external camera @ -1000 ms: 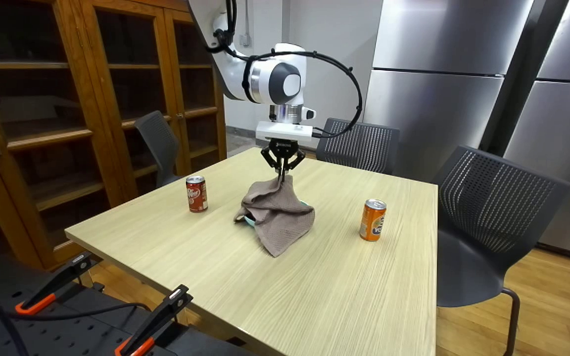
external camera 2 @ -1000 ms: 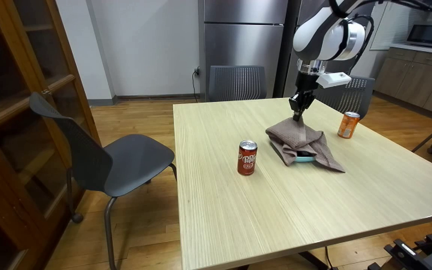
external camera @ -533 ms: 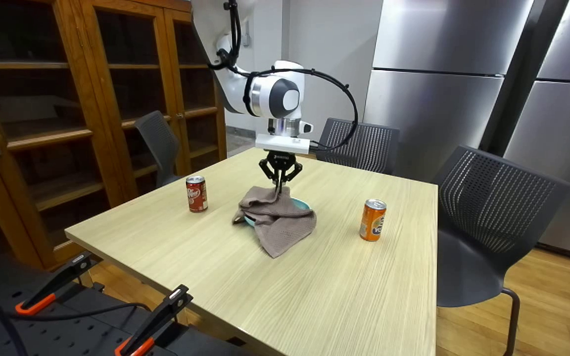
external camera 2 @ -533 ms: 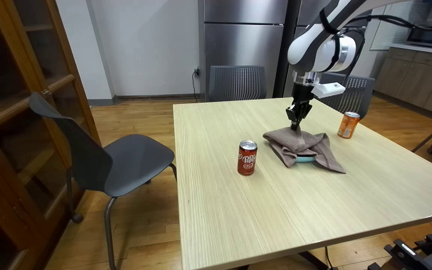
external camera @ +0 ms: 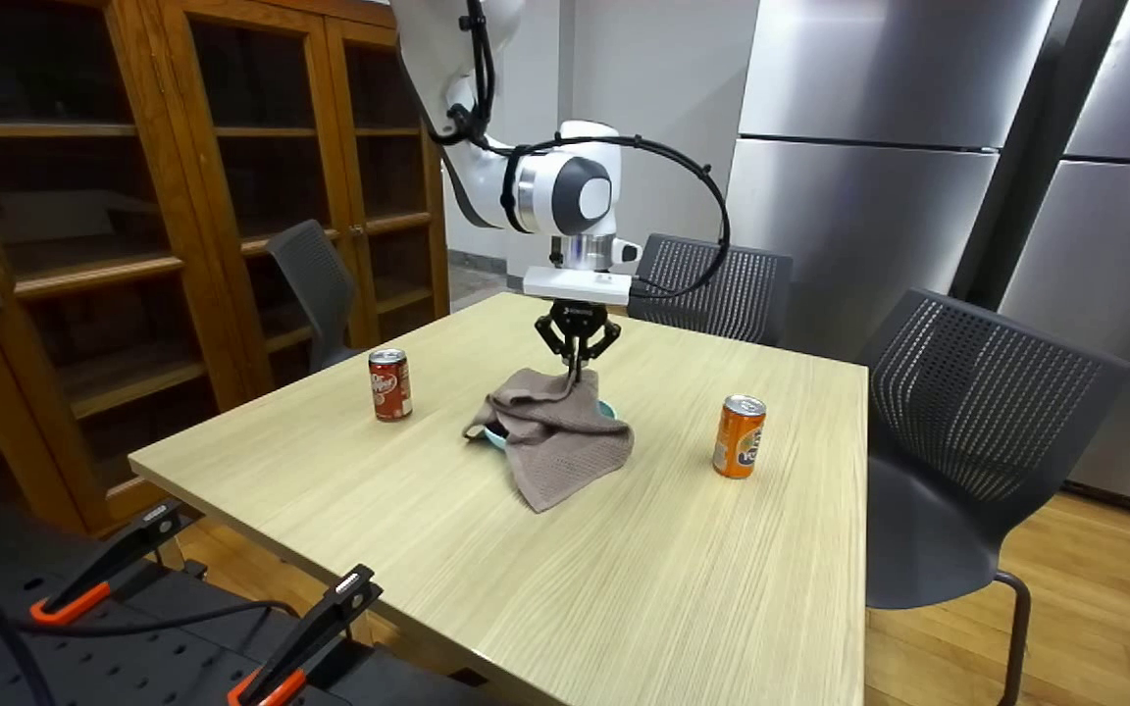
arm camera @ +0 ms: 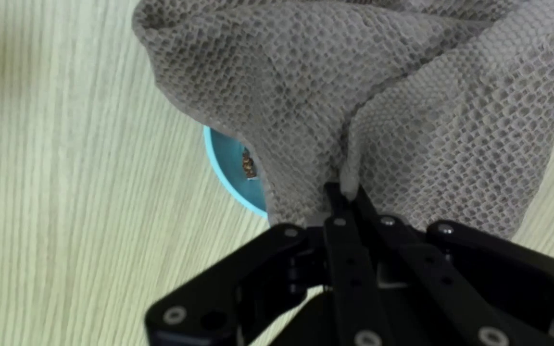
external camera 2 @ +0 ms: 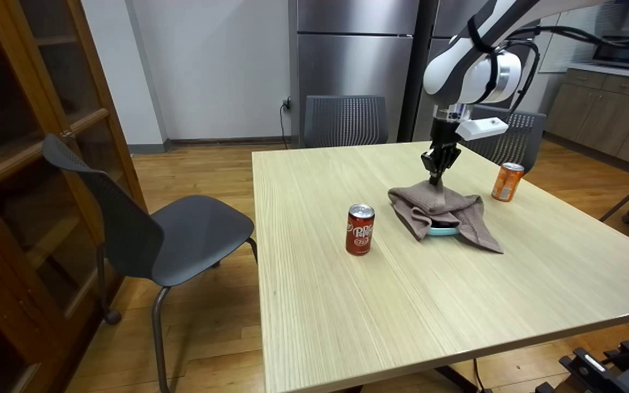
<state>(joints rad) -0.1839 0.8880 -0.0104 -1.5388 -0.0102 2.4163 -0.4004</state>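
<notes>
A grey-brown waffle-weave towel (external camera: 565,446) lies draped over a shallow turquoise dish (external camera 2: 442,231) on the table. My gripper (external camera: 575,371) is above it, pointing down, shut on a pinched fold of the towel. In the wrist view that fold stands up between the fingertips of the gripper (arm camera: 347,191), and the towel (arm camera: 306,77) spreads beyond them. Part of the dish's rim (arm camera: 217,163) shows at the towel's edge, with a small brown-patterned item (arm camera: 248,165) inside. Something dark shows under the towel in an exterior view; the rest of the dish is covered.
A red Dr Pepper can (external camera 2: 360,229) and an orange Fanta can (external camera: 740,436) stand on the light wooden table (external camera: 722,588), on opposite sides of the towel. Dark chairs (external camera: 967,441) stand around it. Black clamps with orange tips (external camera: 310,628) sit by the table's edge.
My gripper has come down with the towel's fold, then shifted slightly to the right in both exterior views. The raised peak of the towel is lower than a second ago. The cans have not moved.
</notes>
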